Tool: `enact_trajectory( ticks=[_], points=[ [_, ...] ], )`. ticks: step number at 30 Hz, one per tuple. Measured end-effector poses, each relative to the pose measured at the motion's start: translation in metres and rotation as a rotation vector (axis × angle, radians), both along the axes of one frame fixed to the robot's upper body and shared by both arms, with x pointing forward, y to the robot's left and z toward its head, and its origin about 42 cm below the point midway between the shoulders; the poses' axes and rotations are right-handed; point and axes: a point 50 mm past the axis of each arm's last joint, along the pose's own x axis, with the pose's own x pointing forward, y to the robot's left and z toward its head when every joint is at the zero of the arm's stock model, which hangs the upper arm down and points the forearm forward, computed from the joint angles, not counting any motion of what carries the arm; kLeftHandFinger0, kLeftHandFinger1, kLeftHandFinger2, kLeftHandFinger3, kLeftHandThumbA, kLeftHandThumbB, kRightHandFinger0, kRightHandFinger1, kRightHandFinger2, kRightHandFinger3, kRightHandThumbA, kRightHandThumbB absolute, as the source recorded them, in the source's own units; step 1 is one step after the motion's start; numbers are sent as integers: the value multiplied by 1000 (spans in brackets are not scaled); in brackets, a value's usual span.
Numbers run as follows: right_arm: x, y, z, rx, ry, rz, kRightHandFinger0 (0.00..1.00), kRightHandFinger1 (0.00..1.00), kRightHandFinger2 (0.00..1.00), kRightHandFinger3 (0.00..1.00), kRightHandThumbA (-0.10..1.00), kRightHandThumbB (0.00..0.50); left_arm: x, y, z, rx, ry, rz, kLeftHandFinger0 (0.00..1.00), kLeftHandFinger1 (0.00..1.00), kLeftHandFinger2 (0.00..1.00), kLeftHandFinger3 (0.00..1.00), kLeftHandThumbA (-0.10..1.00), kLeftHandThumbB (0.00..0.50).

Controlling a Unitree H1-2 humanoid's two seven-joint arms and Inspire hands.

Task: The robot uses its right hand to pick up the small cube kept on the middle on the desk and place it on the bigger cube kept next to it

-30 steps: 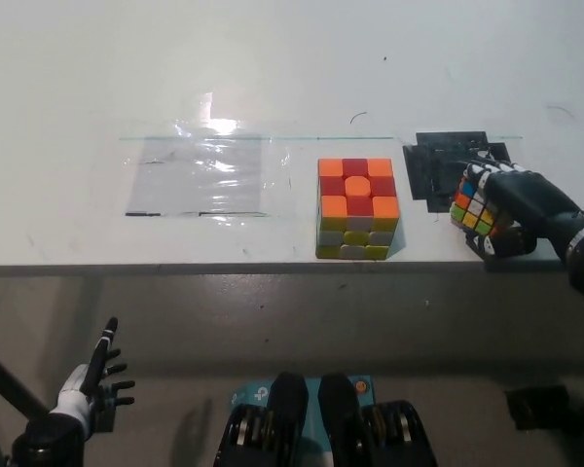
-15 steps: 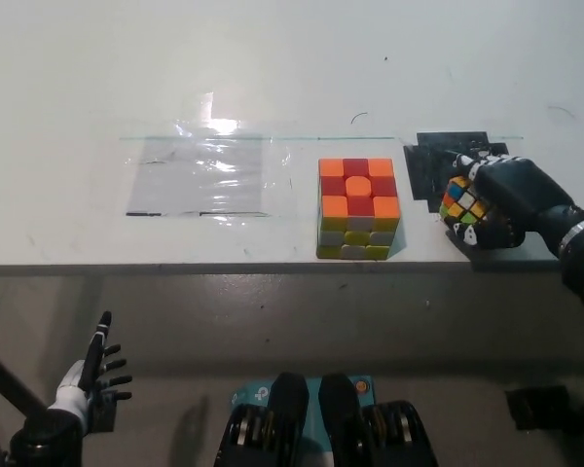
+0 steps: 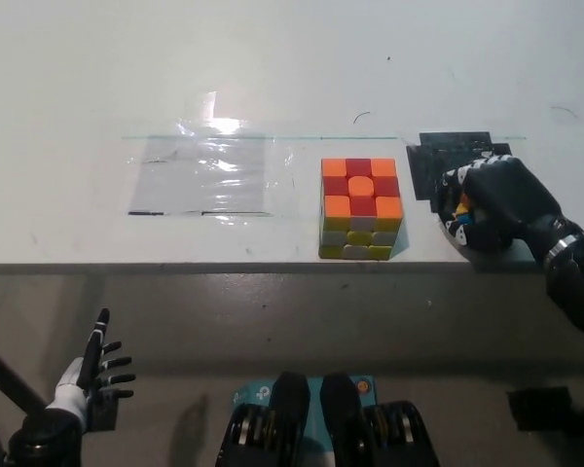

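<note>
The black right hand wraps the small cube; lift clear, then centre it over the bigger cube; the white left hand rests low, fingers spread.

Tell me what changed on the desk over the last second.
The black right robot hand closed tighter around the small cube it holds: a second ago the cube's coloured face showed plainly, now the robot hand covers most of it, and both have shifted slightly left toward the bigger cube. The bigger cube and the plastic sheet stayed put. The white left robot hand rests open at lower left, as before.
</note>
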Motion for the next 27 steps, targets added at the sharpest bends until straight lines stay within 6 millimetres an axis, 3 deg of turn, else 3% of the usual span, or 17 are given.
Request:
enact_trajectory(
  ticks=[2,3,4,6,9,11,18,20,22,25,27],
  points=[
    [0,-1,-1,0,-12,8,33,241,408,31,-100,110,0,0,0,0,-2,0,677,701,791,853,1000,21],
    [-1,-1,-2,1,-17,11,26,257,430,88,-100,131,0,0,0,0,-3,0,686,712,788,842,1000,41],
    [-1,-2,-2,2,-23,14,1,227,391,83,-100,151,0,0,0,0,-3,0,710,738,813,860,1000,51],
    [-1,-3,-4,3,-38,18,2,209,369,34,-100,97,0,0,0,1,-6,-1,726,749,818,848,1000,65],
    [-1,-4,-5,5,-53,25,0,193,361,0,-100,76,1,1,1,3,-9,-1,732,758,823,849,1000,66],
    [-1,-4,-5,8,-57,29,12,201,365,10,-100,67,1,1,1,3,-11,-1,753,779,851,877,1000,27],
    [-4,-6,-8,18,-74,39,9,195,360,4,-100,117,1,1,0,6,-16,-4,744,760,836,884,1000,7],
    [-6,-6,-9,22,-87,47,0,109,308,0,-100,161,1,1,-1,5,-12,-3,743,758,837,887,1000,6],
    [-6,-8,-10,32,-97,54,0,105,318,13,-100,169,0,1,-2,5,-10,-3,718,741,817,879,1000,14],
    [-7,-10,-10,54,-127,59,0,256,603,101,-100,222,0,1,-2,5,-11,-4,732,771,847,894,1000,1],
    [-8,-12,-10,69,-149,57,2,368,706,307,-100,260,0,1,-2,5,-13,-5,741,788,870,905,1000,0]
  ],
)
